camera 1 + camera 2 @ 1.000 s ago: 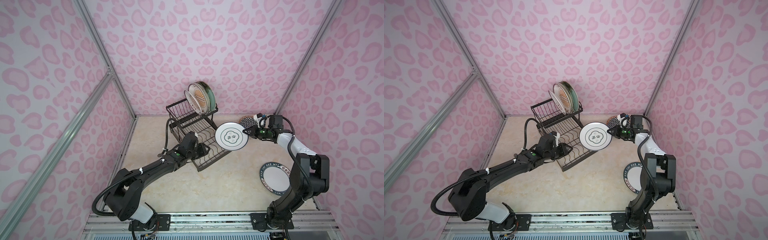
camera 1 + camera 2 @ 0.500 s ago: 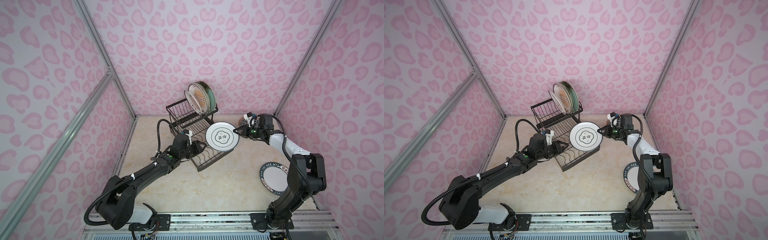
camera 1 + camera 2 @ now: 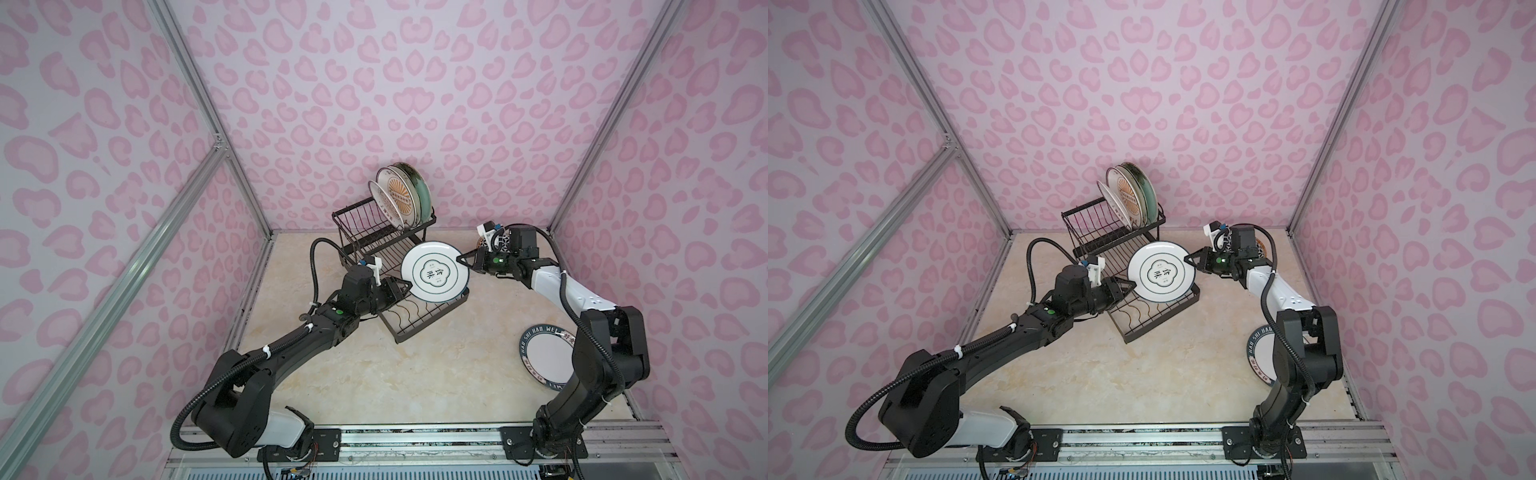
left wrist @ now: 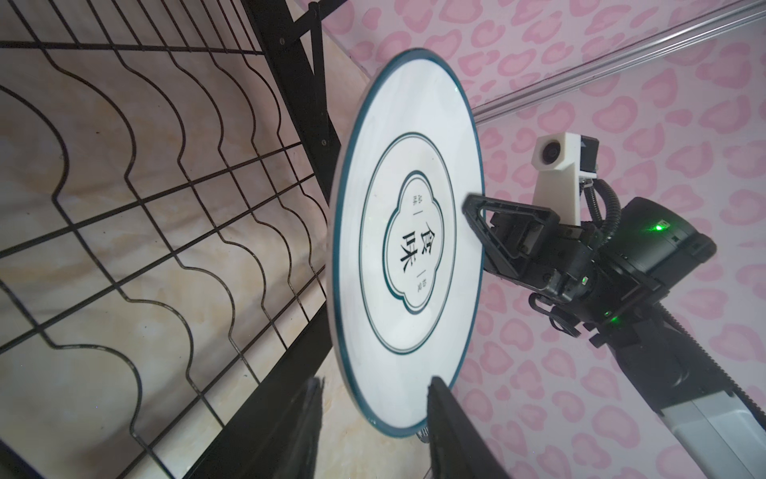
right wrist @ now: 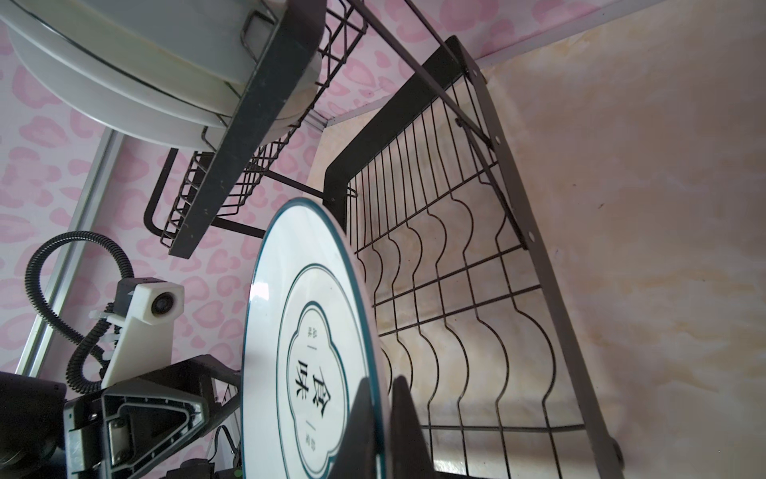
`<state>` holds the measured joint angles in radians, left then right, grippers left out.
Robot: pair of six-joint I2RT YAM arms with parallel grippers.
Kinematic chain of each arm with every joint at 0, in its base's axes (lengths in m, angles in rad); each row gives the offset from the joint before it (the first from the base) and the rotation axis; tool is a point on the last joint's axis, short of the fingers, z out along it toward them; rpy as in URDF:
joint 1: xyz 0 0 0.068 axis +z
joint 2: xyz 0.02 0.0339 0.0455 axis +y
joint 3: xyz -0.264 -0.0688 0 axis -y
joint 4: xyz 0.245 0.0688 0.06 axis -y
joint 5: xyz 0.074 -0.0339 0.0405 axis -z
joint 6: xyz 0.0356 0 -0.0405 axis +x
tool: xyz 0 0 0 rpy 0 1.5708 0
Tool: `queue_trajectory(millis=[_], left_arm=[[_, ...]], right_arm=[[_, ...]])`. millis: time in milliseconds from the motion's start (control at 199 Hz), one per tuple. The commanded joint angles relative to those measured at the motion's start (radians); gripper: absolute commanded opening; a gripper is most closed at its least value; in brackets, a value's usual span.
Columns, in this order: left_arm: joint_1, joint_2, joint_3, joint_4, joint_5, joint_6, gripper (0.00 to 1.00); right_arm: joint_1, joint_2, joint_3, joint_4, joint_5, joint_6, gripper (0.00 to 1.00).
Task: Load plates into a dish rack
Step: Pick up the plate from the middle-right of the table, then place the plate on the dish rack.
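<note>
A white plate with a teal cloud outline (image 3: 435, 272) (image 3: 1161, 272) hangs on edge over the lower tray of the black wire dish rack (image 3: 415, 328). My right gripper (image 3: 462, 261) (image 5: 383, 385) is shut on its rim. At the opposite side, my left gripper (image 3: 405, 286) (image 4: 375, 381) is open, and the plate's edge (image 4: 408, 249) lies between its fingers. Four plates (image 3: 399, 195) stand in the raised upper basket. A plate with a teal-lettered rim (image 3: 544, 355) lies flat on the table.
More patterned plates (image 3: 1260, 245) lie at the back right, mostly hidden behind my right wrist. The right arm's base link overlaps the lettered plate. Pink patterned walls close in on three sides, with the rack near the back wall.
The right gripper has carried the cloud-outline plate leftward over the rack's lower tray. Its far edge now sits between the left gripper's open fingers.
</note>
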<state>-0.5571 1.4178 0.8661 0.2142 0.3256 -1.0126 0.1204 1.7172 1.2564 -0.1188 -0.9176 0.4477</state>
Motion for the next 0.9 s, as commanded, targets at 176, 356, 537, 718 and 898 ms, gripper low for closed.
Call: queue_trajectory(millis=[176, 356, 537, 718, 898], left_arm=[[0.009, 0.013, -0.002, 0.079, 0.016, -0.015, 0.43], [0.017, 0.001, -0.015, 0.103, 0.023, -0.014, 0.38], [0.023, -0.017, -0.031, 0.108, 0.025, -0.015, 0.37], [0.025, -0.022, -0.031, 0.108, 0.024, -0.015, 0.37], [0.026, -0.025, -0.035, 0.106, 0.025, -0.011, 0.32]], right_arm=[[0.023, -0.018, -0.003, 0.063, -0.051, 0.035, 0.00], [0.030, -0.022, -0.051, 0.158, -0.085, 0.097, 0.00], [0.042, -0.017, -0.080, 0.230, -0.102, 0.154, 0.00], [0.070, -0.017, -0.079, 0.246, -0.103, 0.167, 0.00], [0.086, -0.020, -0.085, 0.275, -0.107, 0.191, 0.00]])
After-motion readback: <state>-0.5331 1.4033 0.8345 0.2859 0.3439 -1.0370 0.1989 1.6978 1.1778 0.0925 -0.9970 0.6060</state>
